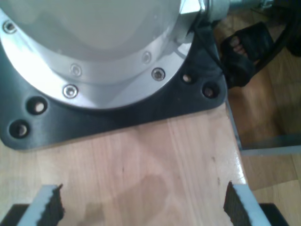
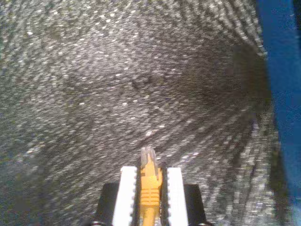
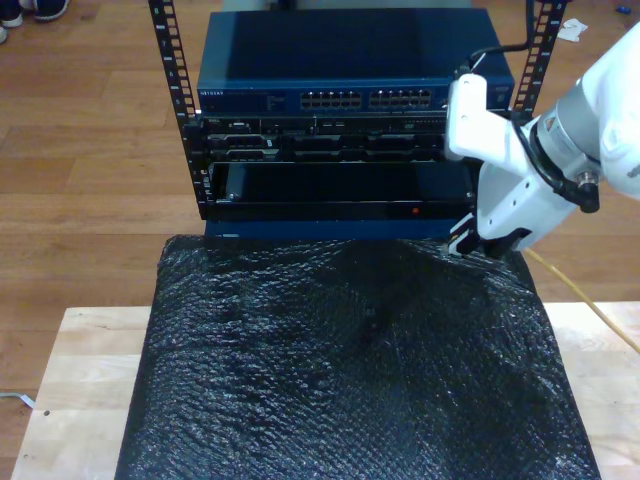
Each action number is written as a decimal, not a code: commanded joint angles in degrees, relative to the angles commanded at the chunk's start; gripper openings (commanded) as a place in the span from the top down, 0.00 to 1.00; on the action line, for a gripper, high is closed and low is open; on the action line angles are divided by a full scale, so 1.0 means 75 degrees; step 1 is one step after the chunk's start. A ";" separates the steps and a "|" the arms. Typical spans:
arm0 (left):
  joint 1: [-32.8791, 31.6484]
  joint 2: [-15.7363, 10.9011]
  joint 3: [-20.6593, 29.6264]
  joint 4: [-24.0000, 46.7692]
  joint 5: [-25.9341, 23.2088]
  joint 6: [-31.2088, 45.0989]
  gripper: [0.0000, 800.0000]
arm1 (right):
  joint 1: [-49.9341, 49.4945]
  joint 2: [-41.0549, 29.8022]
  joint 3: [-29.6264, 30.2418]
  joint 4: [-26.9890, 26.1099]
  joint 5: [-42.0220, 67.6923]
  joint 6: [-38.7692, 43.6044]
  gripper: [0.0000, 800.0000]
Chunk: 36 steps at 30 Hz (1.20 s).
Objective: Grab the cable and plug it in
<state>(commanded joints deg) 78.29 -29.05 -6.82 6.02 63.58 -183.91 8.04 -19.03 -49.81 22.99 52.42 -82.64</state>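
Wooden flooring surrounds a light wooden table (image 3: 80, 360), most of which is covered by a sheet of black bubble wrap (image 3: 350, 370). Beyond the table's far edge a rack (image 3: 185, 110) is seen, with a blue network switch (image 3: 350, 70) at its top showing a row of ports, and darker equipment (image 3: 330, 140) mounted below it.

My second tool (image 2: 149, 188) is pressed together on the cable (image 2: 149, 186): in the second wrist view the yellow-orange boot is pinched between the two white pads (image 2: 127, 193), and the small clear plug (image 2: 147, 154) is seen projecting past the fingertips, above the blurred black wrap. In the exterior view this tool (image 3: 470, 240) is carried by the white arm (image 3: 530, 160) at the exterior view's right, just over the far edge of the wrap and in front of the lower part of the rack. A length of the cable (image 3: 590, 305) is seen trailing from behind the arm across the floor toward the table's edge at the exterior view's right.

My first tool (image 1: 143, 202) is spread wide; its two dark ridged pads (image 1: 52, 207) are held well apart over bare light wood (image 1: 150, 160), with nothing between them. Ahead of it a round silver arm base (image 1: 94, 52) is bolted to a black mounting plate (image 1: 117, 113), and black cables (image 1: 244, 52) are seen beside the base.
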 joint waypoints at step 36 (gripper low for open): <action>0.0000 0.0047 -0.0012 0.0000 0.0012 0.0000 0.00 | 0.0926 0.1606 0.0785 -0.1348 -0.5251 0.0000 1.00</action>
<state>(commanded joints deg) 78.29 -28.70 -6.91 6.02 63.67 -183.91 14.99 -6.99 -43.92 12.88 13.03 -82.64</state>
